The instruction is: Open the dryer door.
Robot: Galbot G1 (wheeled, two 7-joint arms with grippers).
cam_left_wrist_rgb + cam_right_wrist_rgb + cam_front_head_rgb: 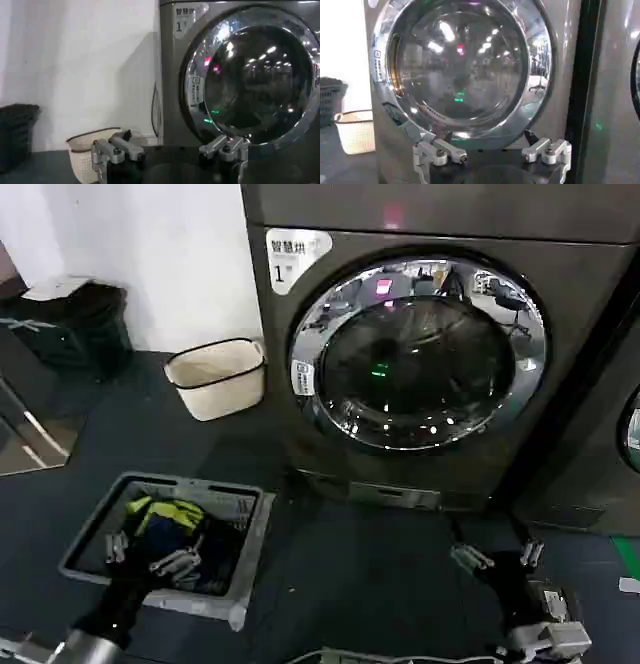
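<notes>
Head view: the big dark grey-brown front-loading dryer [440, 364] stands directly ahead on the dark floor [350, 574], white label marked "1" [293, 256] at its upper left corner. The dryer door [418, 352], a large round porthole with a wide shiny chrome rim and dark tinted glass centre, sits flush against the machine front, closed. A small green light reflects in the glass.

Right arm: low, at the lower right of the head view, forearm reaching forward toward the machine. Right end effector [497, 556] hovers above the floor, below the door's lower right edge and well short of the dryer front; touching nothing. Its two fingers are spread apart. Right wrist view confirms: both fingertips [440, 156] wide apart, nothing between them, with the door [462, 75] facing the camera beyond.

Left arm: low, at the lower left of the head view, extended over a grey rectangular plastic basket [250, 544] holding dark, blue and yellow clothing [170, 519]. Left end effector [150, 556] hangs just over the clothes, fingers spread apart, empty. In the left wrist view it [170, 150] points toward the dryer's left side.

Surroundings: a cream oval bin with a dark rim [216, 377] stands on the floor left of the dryer, by the white wall. A neighbouring dark machine [600, 434] stands just beside the dryer on the right.
</notes>
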